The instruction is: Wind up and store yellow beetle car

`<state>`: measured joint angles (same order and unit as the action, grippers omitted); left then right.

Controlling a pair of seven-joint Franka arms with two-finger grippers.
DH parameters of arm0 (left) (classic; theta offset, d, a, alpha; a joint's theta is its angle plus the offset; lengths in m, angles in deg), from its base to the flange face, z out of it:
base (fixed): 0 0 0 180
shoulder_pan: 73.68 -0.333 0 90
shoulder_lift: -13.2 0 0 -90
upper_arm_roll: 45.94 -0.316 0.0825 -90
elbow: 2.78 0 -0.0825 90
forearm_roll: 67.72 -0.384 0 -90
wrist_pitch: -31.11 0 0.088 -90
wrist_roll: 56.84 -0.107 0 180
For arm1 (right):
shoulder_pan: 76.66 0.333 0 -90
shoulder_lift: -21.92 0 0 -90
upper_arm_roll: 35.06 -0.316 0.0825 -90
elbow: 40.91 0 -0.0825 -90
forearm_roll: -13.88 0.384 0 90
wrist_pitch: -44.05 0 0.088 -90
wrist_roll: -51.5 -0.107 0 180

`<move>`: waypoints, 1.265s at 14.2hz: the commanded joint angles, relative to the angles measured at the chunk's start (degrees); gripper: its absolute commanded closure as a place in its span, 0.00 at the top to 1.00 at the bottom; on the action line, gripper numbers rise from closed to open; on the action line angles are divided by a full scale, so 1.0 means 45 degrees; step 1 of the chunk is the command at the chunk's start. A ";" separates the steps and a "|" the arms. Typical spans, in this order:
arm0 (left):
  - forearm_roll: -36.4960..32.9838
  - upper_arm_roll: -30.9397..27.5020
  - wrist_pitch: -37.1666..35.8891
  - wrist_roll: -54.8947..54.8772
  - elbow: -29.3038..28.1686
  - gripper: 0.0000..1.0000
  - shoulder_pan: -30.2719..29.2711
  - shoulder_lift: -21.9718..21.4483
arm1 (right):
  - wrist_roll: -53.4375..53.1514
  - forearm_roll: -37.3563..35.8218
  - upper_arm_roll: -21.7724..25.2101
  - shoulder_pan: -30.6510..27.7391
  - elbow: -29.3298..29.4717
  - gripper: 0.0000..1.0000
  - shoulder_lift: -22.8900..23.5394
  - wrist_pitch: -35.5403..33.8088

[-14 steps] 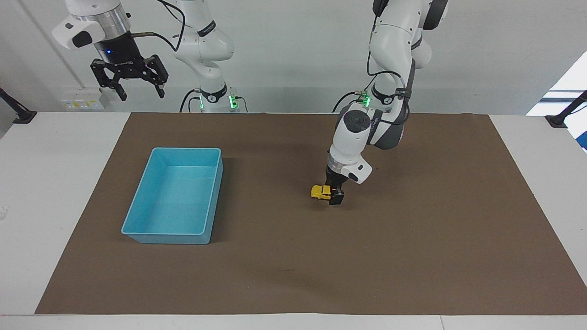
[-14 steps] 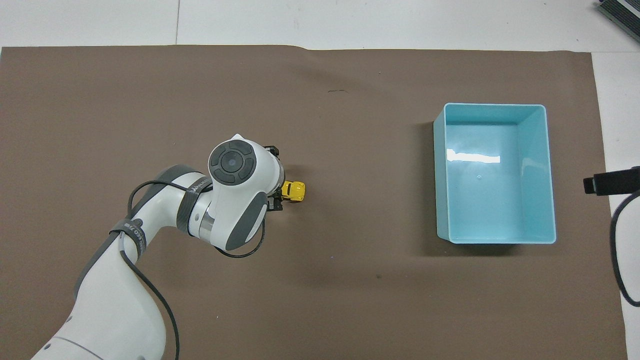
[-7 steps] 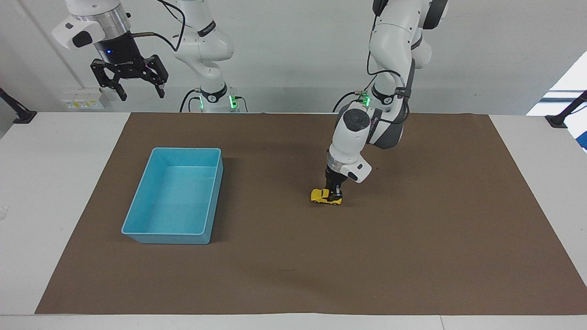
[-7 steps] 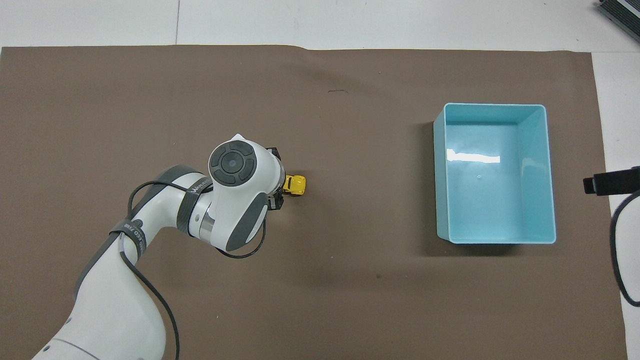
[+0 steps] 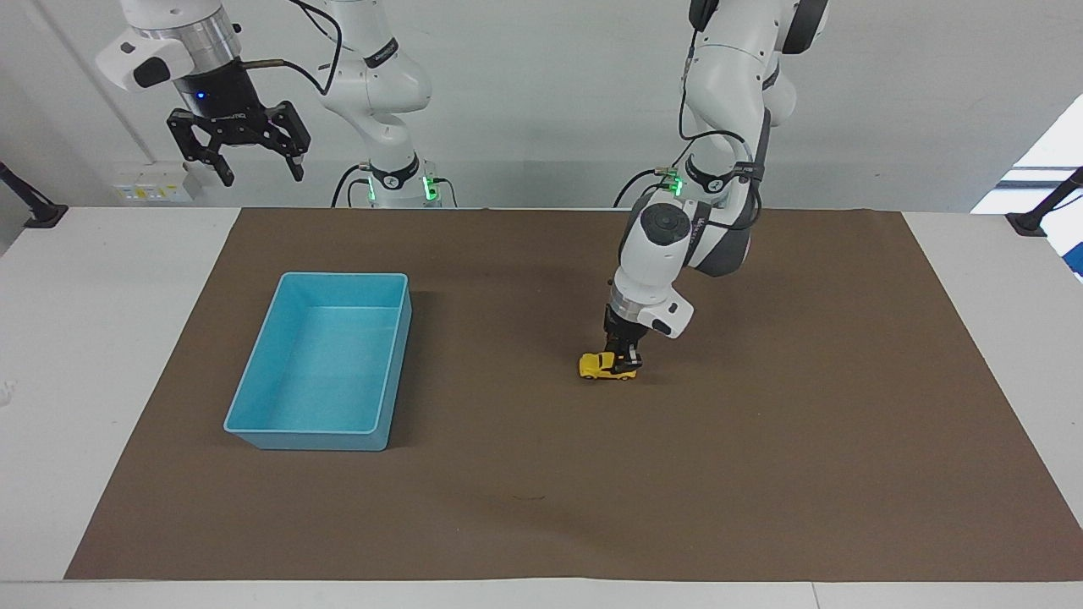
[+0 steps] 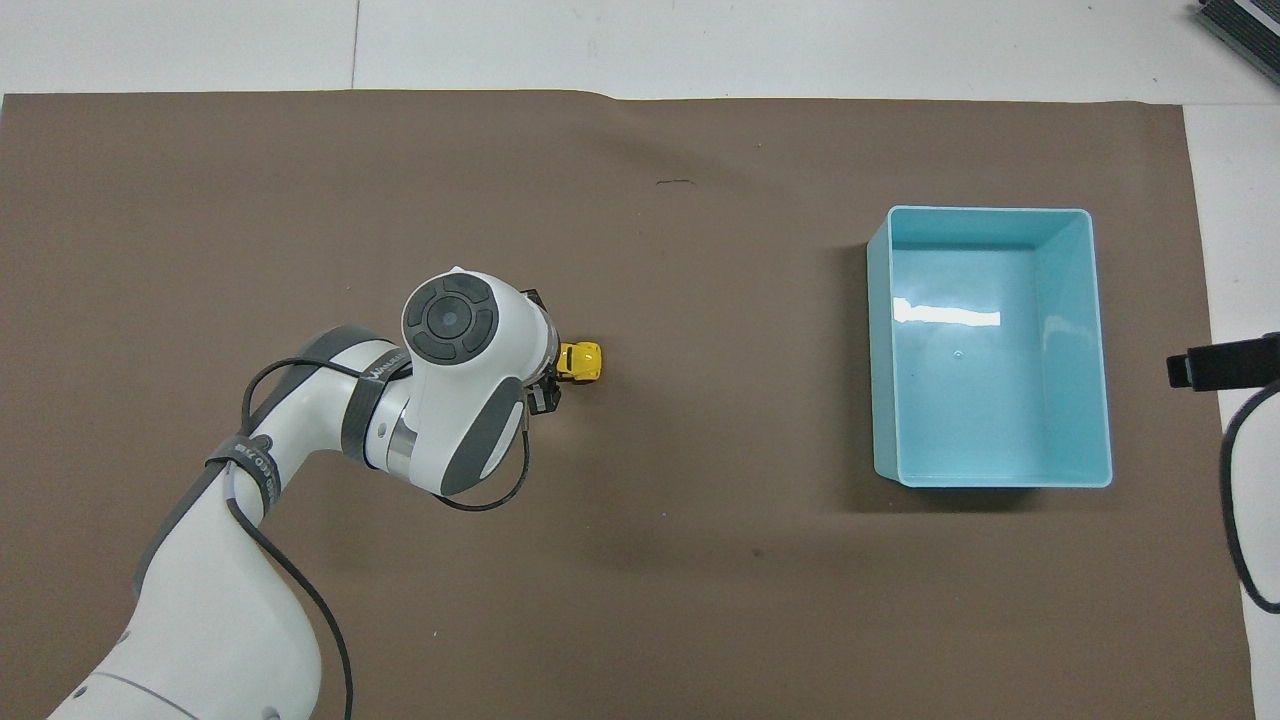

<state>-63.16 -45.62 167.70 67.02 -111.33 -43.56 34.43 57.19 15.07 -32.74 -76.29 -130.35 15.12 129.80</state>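
Observation:
The yellow beetle car [image 5: 599, 366] [image 6: 584, 361] stands wheels down on the brown mat [image 5: 761, 440], about mid-table. My left gripper [image 5: 624, 362] points straight down and is shut on the end of the car toward the left arm's end of the table. In the overhead view the white wrist hides most of the left gripper [image 6: 549, 378] and that end of the car. My right gripper [image 5: 251, 161] waits open and high above the table's edge at the right arm's end, holding nothing.
A light blue bin [image 5: 309, 440] [image 6: 990, 211] stands empty on the mat toward the right arm's end. A black part [image 6: 1220, 362] of the right arm's hand shows at the edge of the overhead view beside the bin.
The left gripper closed on the car. Gripper and car then slid slightly toward the left arm's end. The right arm stayed still.

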 commanded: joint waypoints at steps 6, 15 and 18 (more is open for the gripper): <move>0.0061 -0.0109 0.0135 -0.1623 -0.0644 0.00 -0.1905 0.0087 | -0.0151 -0.0031 -0.0066 -0.0064 -0.0183 1.00 -0.0109 0.0105; 0.0042 -0.0129 -0.0060 -0.2211 -0.0703 0.00 -0.2864 0.0087 | -0.0151 -0.0031 -0.0066 -0.0064 -0.0183 1.00 -0.0109 0.0125; -0.0095 -0.0149 -0.0799 -0.2192 -0.0431 1.00 -0.2689 -0.0108 | -0.0151 -0.0031 -0.0066 -0.0064 -0.0183 1.00 -0.0109 0.0125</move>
<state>-63.00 -45.82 164.66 58.40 -114.06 -55.25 32.13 57.19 15.07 -32.74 -76.29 -130.35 15.12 129.80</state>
